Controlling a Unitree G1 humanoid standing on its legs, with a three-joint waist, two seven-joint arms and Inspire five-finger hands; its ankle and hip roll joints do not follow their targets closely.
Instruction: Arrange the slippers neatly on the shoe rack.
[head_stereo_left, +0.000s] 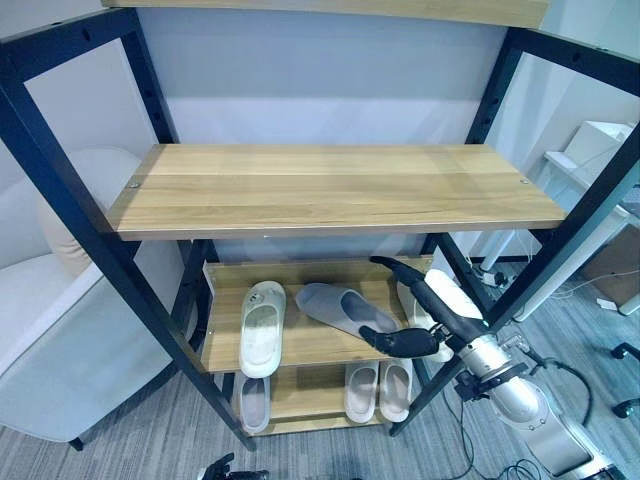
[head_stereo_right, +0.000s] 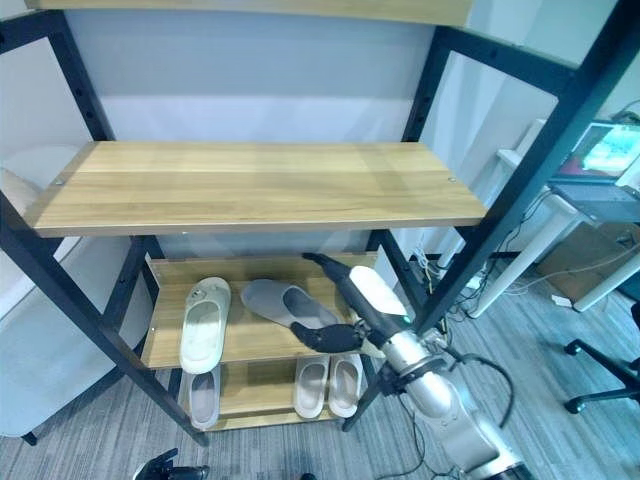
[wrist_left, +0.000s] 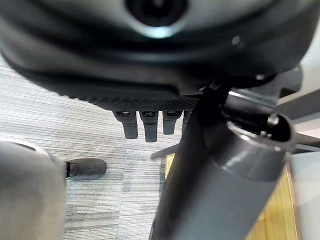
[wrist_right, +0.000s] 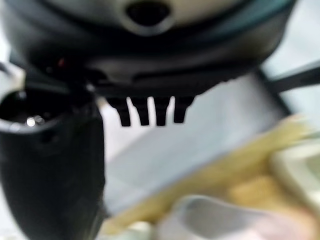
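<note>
The shoe rack (head_stereo_left: 330, 190) has a bare wooden upper shelf; on its middle shelf (head_stereo_left: 310, 340) a white slipper (head_stereo_left: 262, 327) lies near the left edge, heel over the front edge, and a grey slipper (head_stereo_left: 345, 308) lies aslant at the centre, with another white slipper (head_stereo_left: 408, 300) at the right edge behind the arm. On the bottom shelf a grey slipper (head_stereo_left: 252, 400) sits at the left and a white pair (head_stereo_left: 380, 388) at the right. The right hand (head_stereo_left: 425, 320) reaches over the middle shelf's right front corner, fingers straight and spread from the thumb, holding nothing, while the left hand (wrist_left: 150, 120) hangs over the floor with relaxed fingers.
</note>
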